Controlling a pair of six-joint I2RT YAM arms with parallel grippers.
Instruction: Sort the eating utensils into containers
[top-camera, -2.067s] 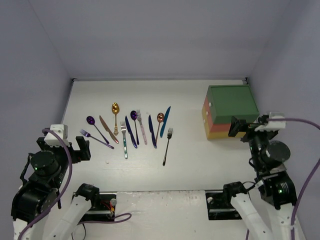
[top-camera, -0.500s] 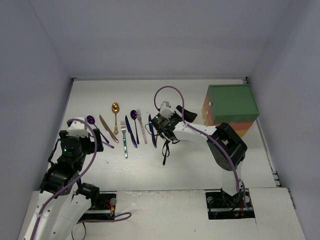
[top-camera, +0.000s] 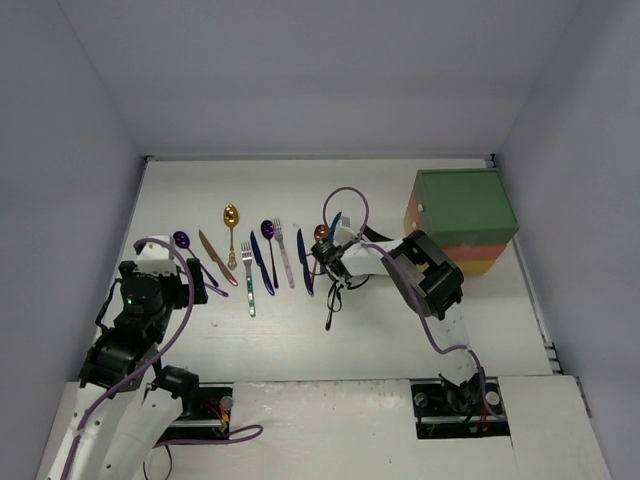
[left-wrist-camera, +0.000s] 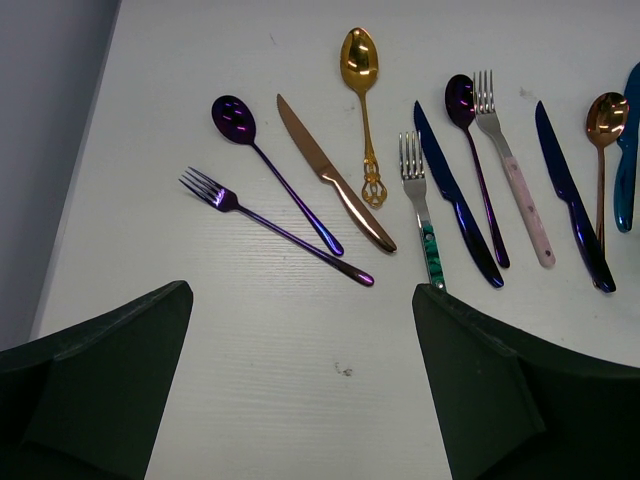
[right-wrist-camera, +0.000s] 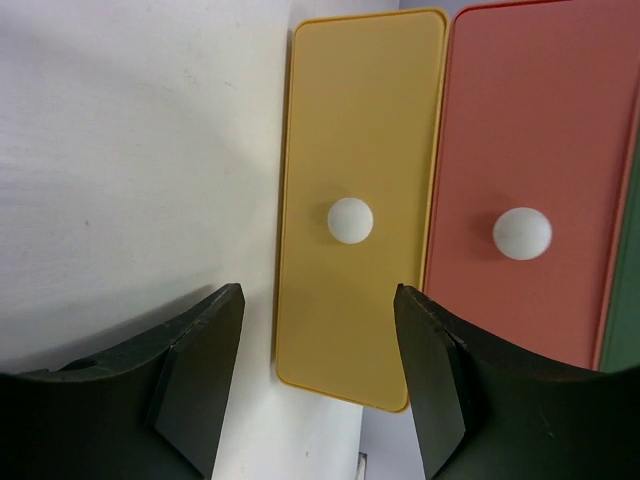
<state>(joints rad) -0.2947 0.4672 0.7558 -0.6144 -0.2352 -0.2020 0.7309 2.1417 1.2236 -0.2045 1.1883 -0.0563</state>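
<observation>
White shells and black joints dressed the left arm (top-camera: 150, 420) and right arm (top-camera: 440, 285); purple cables (top-camera: 346, 190) looped over both; the fingers (left-wrist-camera: 100, 390) were dark wedges.

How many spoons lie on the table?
4: purple spoon far left, gold spoon next, second purple spoon mid-row, copper spoon further right. The right arm may hide more.
</observation>
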